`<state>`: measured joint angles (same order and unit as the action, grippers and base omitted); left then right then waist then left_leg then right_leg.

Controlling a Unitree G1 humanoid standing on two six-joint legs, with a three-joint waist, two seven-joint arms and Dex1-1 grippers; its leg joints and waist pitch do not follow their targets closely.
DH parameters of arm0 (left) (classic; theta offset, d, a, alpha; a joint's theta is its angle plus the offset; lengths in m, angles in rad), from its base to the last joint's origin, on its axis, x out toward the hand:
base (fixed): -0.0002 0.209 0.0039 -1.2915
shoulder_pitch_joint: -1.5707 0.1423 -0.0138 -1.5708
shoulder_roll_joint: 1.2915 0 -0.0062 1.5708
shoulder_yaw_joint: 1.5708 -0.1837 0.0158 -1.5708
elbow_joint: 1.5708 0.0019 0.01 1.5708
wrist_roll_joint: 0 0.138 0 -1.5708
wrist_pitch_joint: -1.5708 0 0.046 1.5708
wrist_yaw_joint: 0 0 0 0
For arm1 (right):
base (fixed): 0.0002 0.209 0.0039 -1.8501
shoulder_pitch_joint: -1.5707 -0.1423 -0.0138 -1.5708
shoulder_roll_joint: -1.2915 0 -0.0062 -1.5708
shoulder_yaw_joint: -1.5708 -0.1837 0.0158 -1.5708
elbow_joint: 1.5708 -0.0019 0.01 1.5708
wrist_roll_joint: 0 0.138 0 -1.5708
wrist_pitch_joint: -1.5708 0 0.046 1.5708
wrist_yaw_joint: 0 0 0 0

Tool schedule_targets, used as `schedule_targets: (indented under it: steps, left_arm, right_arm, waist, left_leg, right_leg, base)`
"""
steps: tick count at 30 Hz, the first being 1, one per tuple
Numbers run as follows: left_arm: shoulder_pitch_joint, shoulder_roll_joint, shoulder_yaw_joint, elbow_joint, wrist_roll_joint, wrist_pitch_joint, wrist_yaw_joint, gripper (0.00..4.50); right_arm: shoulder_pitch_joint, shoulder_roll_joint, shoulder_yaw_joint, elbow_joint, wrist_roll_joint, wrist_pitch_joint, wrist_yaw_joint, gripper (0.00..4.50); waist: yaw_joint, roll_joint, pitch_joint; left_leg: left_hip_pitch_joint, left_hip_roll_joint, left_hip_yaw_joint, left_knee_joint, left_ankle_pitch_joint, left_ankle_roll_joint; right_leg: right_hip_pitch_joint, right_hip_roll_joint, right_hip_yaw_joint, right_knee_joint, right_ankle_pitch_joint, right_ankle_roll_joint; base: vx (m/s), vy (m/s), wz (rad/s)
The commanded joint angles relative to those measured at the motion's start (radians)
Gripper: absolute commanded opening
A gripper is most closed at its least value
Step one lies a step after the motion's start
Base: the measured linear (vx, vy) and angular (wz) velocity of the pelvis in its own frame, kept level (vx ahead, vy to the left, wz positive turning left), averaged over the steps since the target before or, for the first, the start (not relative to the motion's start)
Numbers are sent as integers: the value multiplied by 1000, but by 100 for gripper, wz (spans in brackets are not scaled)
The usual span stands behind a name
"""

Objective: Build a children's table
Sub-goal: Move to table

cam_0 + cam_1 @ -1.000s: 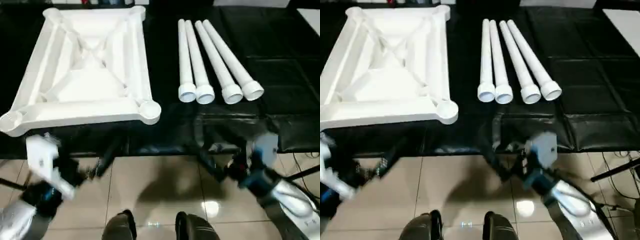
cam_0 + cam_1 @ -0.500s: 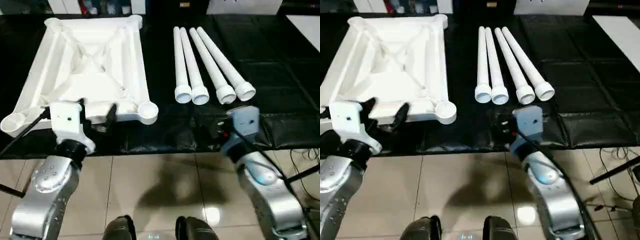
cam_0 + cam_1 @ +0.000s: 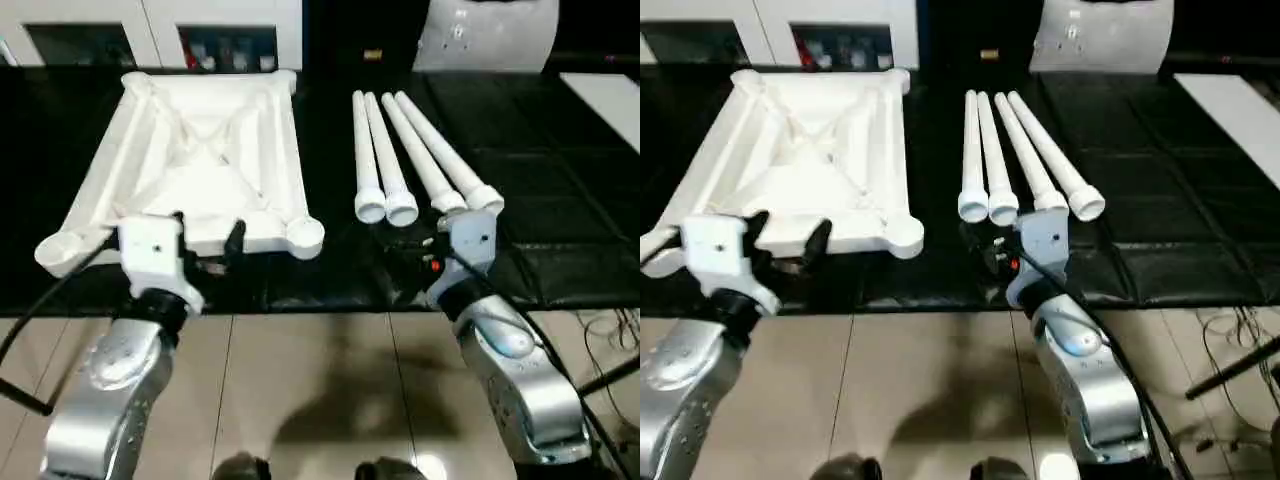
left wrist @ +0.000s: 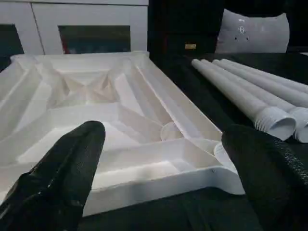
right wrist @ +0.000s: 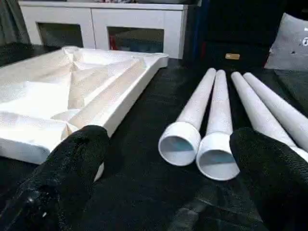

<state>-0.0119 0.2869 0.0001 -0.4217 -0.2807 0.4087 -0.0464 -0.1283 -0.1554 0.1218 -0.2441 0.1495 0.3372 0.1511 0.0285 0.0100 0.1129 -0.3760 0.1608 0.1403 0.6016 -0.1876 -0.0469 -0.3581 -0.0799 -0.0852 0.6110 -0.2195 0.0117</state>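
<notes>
While the black workbench (image 3: 560,150) is stretching across the upper half of the head views, the white table top (image 3: 195,160) is lying upside down in the upper left of the frame, its ribbed underside facing up and its round corner sockets showing at the corners. To its right, in the upper centre, the four legs (image 3: 410,150) are lying side by side, touching or nearly touching, with their wide open ends pointing toward the lower edge of the frame. At the lower left, the left gripper (image 3: 200,245) is hanging just in front of the top's near edge with its jaws spread wide and nothing between them; in the left wrist view the near rim and one corner socket of the top are sitting in the gap between the two black fingers (image 4: 62,178). At the lower centre right, the right gripper (image 3: 995,255) is hovering just below the legs' open ends, jaws likewise wide apart and empty; in the right wrist view two leg mouths are lying between its fingers (image 5: 72,163), apart from them.
</notes>
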Motion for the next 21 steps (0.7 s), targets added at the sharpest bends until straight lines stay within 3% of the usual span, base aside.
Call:
schedule_targets:
  steps: [1,2,3,4,5,6,7,8,9,10,11,12,13,14,15,16,17,18,19,20,21]
  left_arm:
    - [-8,5,9,3,10,13,-5,444]
    - [-19,5,10,15,11,12,-8,444]
    - [-29,1,12,31,12,4,-12,444]
    - [-35,-5,15,46,11,3,-10,444]
    - [-42,-9,15,57,10,9,-9,444]
    - [-44,-10,14,61,10,11,-8,444]
    - [-49,-13,13,67,10,18,-6,444]
    - [-52,-10,1,76,11,23,-20,444]
    - [-52,-9,0,76,11,22,-21,444]
    - [-50,-5,-5,80,16,18,-28,444]
    - [-49,-2,-8,82,20,15,-33,444]
    - [-49,-2,-8,82,20,15,-33,444]
    - [-51,-2,-6,84,21,14,-34,444]
    - [-55,-3,-5,85,20,12,-38,444]
    - [-57,-3,-5,86,21,12,-39,444]
    - [-62,-3,-4,88,21,12,-42,444]
    - [-67,-4,-5,90,22,11,-45,444]
    - [-72,-5,-4,98,24,8,-53,444]
    - [-72,-5,-2,100,22,5,-57,444]
    - [-73,-6,-1,101,21,4,-58,444]
    - [-74,-5,-1,101,21,4,-60,444]
  right_arm:
    - [-7,10,24,14,-21,-33,-2,450]
    - [-12,4,38,30,-37,-66,5,450]
    - [-16,4,43,42,-42,-66,3,450]
    - [-18,6,39,49,-44,-59,-7,450]
    - [-18,11,28,48,-31,-54,-6,450]
    - [-18,12,24,46,-25,-52,-5,450]
    - [-17,18,12,41,-8,-45,-2,450]
    - [-14,23,-13,38,2,-22,-19,450]
    - [-13,24,-15,37,4,-20,-19,450]
    - [-9,26,-26,37,20,-10,-10,450]
    - [-5,27,-34,36,34,-3,-2,450]
    - [-5,27,-34,36,34,-3,-2,450]
    - [1,23,-35,31,38,-7,10,450]
    - [9,14,-27,27,30,-15,24,450]
    - [12,10,-24,27,24,-18,26,450]
    - [18,3,-18,27,14,-24,30,450]
    - [24,-4,-11,29,2,-31,35,450]
    - [32,-15,-2,32,-9,-42,49,450]
    - [33,-19,0,32,-10,-43,53,450]
    - [33,-21,1,32,-11,-43,55,450]
    - [30,-23,1,31,-8,-37,56,450]
  waist:
    - [5,14,-64]
    - [4,12,-62]
    - [4,18,-61]
    - [1,26,-61]
    - [-26,42,-49]
    - [-23,55,-58]
    - [-24,50,-60]
    - [-28,44,-66]
    - [-29,45,-70]
    - [-26,37,-80]
    - [-11,27,-101]
    - [3,24,-111]
    - [3,26,-117]
    - [1,33,-122]
    - [-1,33,-125]
    - [-7,40,-130]
    - [-13,43,-135]
    - [-19,49,-141]
    - [-22,51,-141]
    - [-31,54,-143]
    - [-36,53,-145]
  left_leg:
    - [-12,18,-41,-60,-483,23]
    - [-22,17,-42,-49,-466,34]
    - [-2,22,-42,-46,-472,25]
    - [-2,27,-52,-58,-501,17]
    - [90,64,-57,-70,-682,-56]
    - [102,84,-76,-112,-809,-88]
    - [109,92,-83,-125,-837,-89]
    - [115,90,-88,-131,-808,-70]
    - [110,81,-81,-129,-766,-56]
    - [85,55,-51,-112,-648,-24]
    - [26,26,-16,-86,-415,23]
    - [1,14,-3,-61,-222,75]
    - [-5,15,-3,-56,-163,95]
    - [-8,14,-4,-55,-92,120]
    - [2,14,-3,-57,-76,130]
    - [17,16,-11,-60,-41,150]
    - [35,17,-20,-59,-3,185]
    - [57,22,-33,-57,49,236]
    - [70,26,-41,-56,69,268]
    - [99,43,-58,-54,102,341]
    - [110,48,-66,-51,126,378]
  right_leg:
    - [72,-118,5,-138,-836,-33]
    - [93,-125,-21,-155,-864,-39]
    - [86,-123,-25,-163,-854,-53]
    - [101,-106,-42,-158,-783,-79]
    - [34,-44,-43,-145,-654,-89]
    - [48,-16,-28,-93,-454,-103]
    - [46,-13,-21,-73,-379,-112]
    - [47,-18,-5,-62,-297,-129]
    - [53,-26,4,-69,-283,-142]
    - [73,-45,29,-92,-271,-186]
    - [140,-67,56,-107,-240,-213]
    - [160,-75,63,-117,-218,-210]
    - [167,-76,61,-116,-210,-206]
    - [168,-58,48,-114,-196,-190]
    - [160,-48,43,-110,-177,-186]
    - [154,-30,32,-99,-125,-183]
    - [143,-15,22,-85,-68,-181]
    - [132,-8,14,-68,-20,-178]
    - [120,-3,10,-60,-5,-176]
    - [97,-2,4,-43,0,-172]
    - [85,-2,2,-34,2,-166]
  base:
    - [25,-6,47]
    - [25,-6,47]
    - [35,-6,55]
    - [51,1,48]
    - [51,1,48]
    - [72,21,18]
    - [92,38,-1]
    - [92,38,-1]
    - [96,23,-4]
    - [110,-5,-5]
    - [110,-5,-5]
    - [103,-16,0]
    - [96,-10,1]
    - [96,-10,1]
    - [121,2,1]
    - [122,2,4]
    - [122,2,4]
    - [148,0,3]
    - [141,-5,3]
    - [141,-5,3]
    - [93,-15,4]
